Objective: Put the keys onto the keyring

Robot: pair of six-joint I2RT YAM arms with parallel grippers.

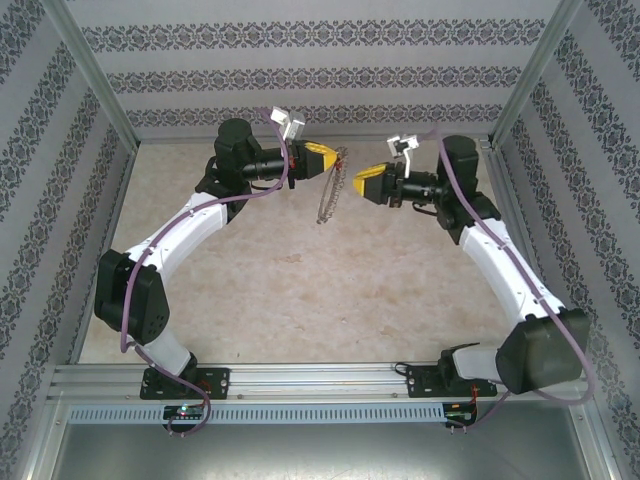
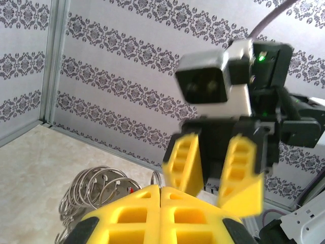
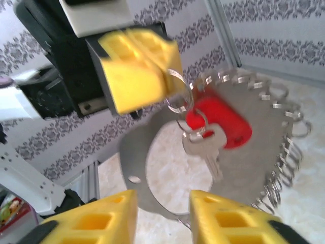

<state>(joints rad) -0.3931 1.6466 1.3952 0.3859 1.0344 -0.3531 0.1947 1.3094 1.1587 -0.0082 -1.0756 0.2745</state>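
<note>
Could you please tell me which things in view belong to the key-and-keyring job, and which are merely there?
Belong to the job:
- keyring, pinched and held up by the left gripper
- silver key with a red tag, hanging close to the left gripper's tips
- right gripper, open, facing the keyring

Merely there:
- patterned walls
- aluminium frame rail
- purple cable
- table

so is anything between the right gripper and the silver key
Nothing visible. The right gripper is open and faces the silver key across open air. The key hangs just below the left gripper, which is shut on the keyring, with the loop behind it.
</note>
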